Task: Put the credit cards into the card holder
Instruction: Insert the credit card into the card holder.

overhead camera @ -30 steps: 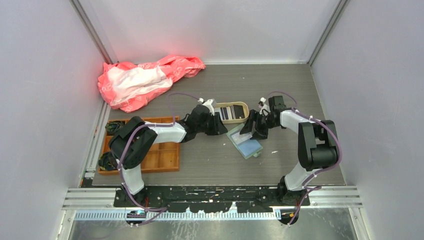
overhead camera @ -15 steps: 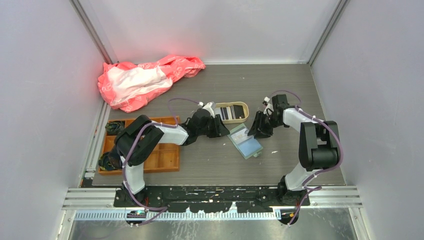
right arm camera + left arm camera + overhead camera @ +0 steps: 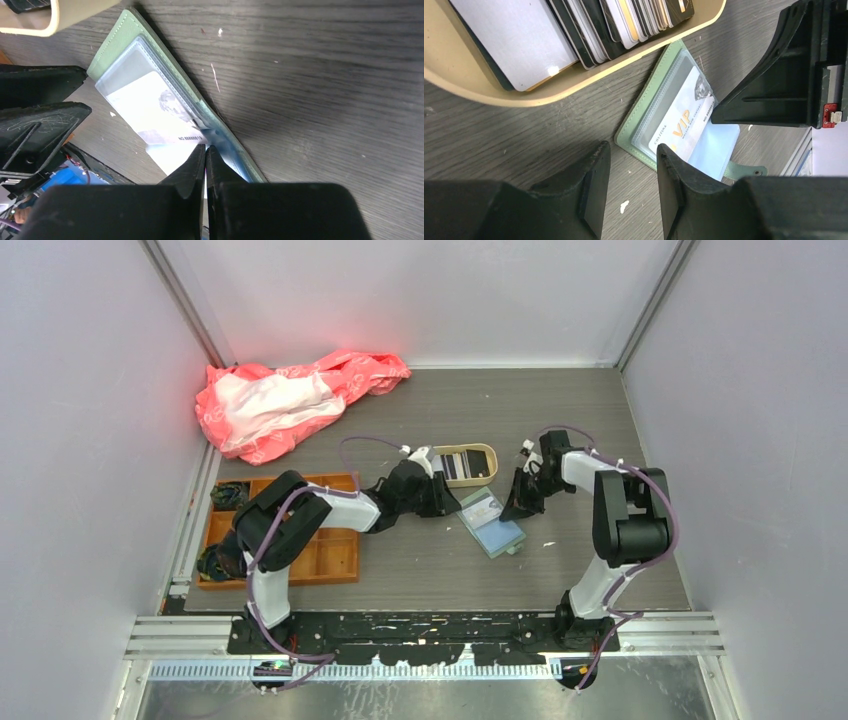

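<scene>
We see a robotics lab test cell. Plain pale walls (image 3: 90, 490) box in a grey wood-grain table (image 3: 560, 410), and aluminium frame posts (image 3: 190, 315) run up the back corners. A left arm (image 3: 300, 515) and a right arm (image 3: 625, 520), both trailing purple cables, are bolted to a black mounting rail (image 3: 420, 626) at the near edge. An orange compartment tray (image 3: 325, 555) and a crumpled pink plastic bag (image 3: 290, 400) lie on the table as props.

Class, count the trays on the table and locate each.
2: the beige tray, holding cards, sits mid-table beside the green wallet; the orange compartment tray sits at the left edge.
</scene>
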{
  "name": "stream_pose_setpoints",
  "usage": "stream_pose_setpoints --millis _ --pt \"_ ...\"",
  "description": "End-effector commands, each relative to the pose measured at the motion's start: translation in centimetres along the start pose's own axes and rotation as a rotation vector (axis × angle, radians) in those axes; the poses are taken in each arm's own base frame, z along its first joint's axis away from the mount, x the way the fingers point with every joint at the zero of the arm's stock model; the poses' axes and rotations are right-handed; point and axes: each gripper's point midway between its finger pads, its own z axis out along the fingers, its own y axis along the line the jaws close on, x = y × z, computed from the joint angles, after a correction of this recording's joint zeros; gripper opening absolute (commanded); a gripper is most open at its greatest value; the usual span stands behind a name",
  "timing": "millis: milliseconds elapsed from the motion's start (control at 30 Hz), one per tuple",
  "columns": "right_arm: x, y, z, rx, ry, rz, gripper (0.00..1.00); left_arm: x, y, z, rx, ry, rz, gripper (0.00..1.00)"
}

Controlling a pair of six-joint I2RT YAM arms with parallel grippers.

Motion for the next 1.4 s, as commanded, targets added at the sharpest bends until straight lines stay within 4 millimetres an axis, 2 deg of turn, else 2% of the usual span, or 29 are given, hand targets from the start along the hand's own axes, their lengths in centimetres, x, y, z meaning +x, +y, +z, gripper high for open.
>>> stream_pose_setpoints --millis 0,167,333,433,567,700,800,867,967,1033,1100,1167,1200,1233,1333,1367 --pt "-0.6 0.4 0.5 -0.006 0.021 0.006 0.07 -0.6 -0.8 0.9 0.033 -0.021 0.041 0.4" --pt "-2.1 1.1 1.4 -0.051 0.043 0.011 0.08 0.7 -1.2 1.1 0.054 0.015 0.056 0.4" --pt "-3.4 2.4 1.8 -0.126 0.081 -0.024 0.1 2.4 -1.7 0.1 0.062 0.049 0.035 0.38" --pt "-3.8 3.1 1.9 -0.166 0.086 -0.044 0.1 3.6 -2.7 -0.5 0.078 0.069 0.031 0.38" --pt "-3.3 4.0 1.2 -0.216 0.112 -0.09 0.11 4.4 -4.0 -1.5 0.103 0.077 0.02 0.38" --pt "-1.8 4.5 -1.4 -0.231 0.128 -0.244 0.14 3.7 -4.5 -3.8 0.096 0.019 0.013 0.38" --pt "-0.8 5.1 -3.5 -0.248 0.11 -0.377 0.17 2.3 -4.6 -5.8 0.082 -0.062 0.016 0.4" --pt "-1.0 5.6 -4.8 -0.242 0.048 -0.463 0.19 1.2 -4.4 -6.9 0.065 -0.127 0.018 0.43" --pt "-2.3 5.8 -5.9 -0.191 -0.089 -0.552 0.25 -1.1 -4.7 -8.3 0.064 -0.241 0.016 0.46" --pt "-3.8 5.8 -6.3 -0.15 -0.206 -0.595 0.42 -2.1 -4.9 -8.7 0.094 -0.284 0.001 0.54" --pt "-5.0 5.3 -5.6 -0.123 -0.287 -0.599 0.59 -2.4 -4.6 -8.5 0.111 -0.287 -0.071 0.65" --pt "-4.8 4.7 -4.3 -0.125 -0.245 -0.533 0.55 -2.4 -4.4 -8.0 0.145 -0.255 -0.126 0.66" --pt "-4.5 4.7 -3.7 -0.131 -0.205 -0.494 0.48 -2.0 -4.0 -7.4 0.146 -0.225 -0.167 0.61" --pt "-4.4 4.5 -3.2 -0.119 -0.179 -0.474 0.43 -1.6 -3.8 -7.0 0.146 -0.187 -0.192 0.53" --pt "-4.6 3.3 -1.7 -0.044 -0.152 -0.468 0.17 -0.2 -3.8 -5.6 0.124 -0.088 -0.195 0.45" --pt "-4.5 3.0 -1.1 -0.032 -0.126 -0.456 0.11 0.0 -3.9 -5.2 0.121 -0.07 -0.188 0.43"
